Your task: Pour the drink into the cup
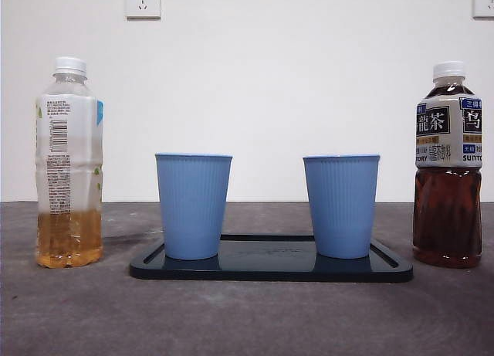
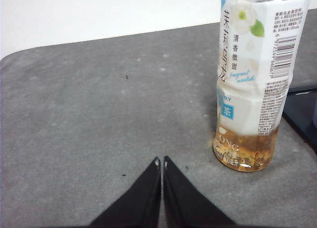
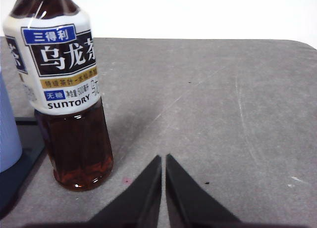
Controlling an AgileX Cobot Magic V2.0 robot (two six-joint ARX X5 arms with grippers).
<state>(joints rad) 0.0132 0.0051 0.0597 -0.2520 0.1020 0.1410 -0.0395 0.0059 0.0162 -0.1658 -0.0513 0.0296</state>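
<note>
Item 1: clear plastic bottle with white cap and white label (image 1: 69,163), upright on the grey felt-like table top (image 1: 247,317) at the far left; pale amber drink fills only its lowest part. Close beside the tray.

Item 2: flat black rectangular tray (image 1: 270,267), centre of table, raised rim.

Item 3: ribbed light-blue plastic cup (image 1: 193,205), upright on the tray's left end, mouth up; contents cannot be seen.

Item 4: second ribbed light-blue plastic cup (image 1: 341,205), upright on the tray's right end, apart from the first; contents likewise hidden.

Item 5: clear plastic bottle of dark brown tea with white cap and dark-and-white label (image 1: 448,167), upright at the far right, just beside the tray's end, nearly full.

Item 6: left gripper (image 2: 161,162), jaws closed together, holding nothing, low over bare table near item 1 and not touching it.

Item 7: right gripper (image 3: 163,159), jaws closed together, holding nothing, near item 5, apart from it.

Backdrop: white wall with two white sockets (image 1: 143,1).
</note>
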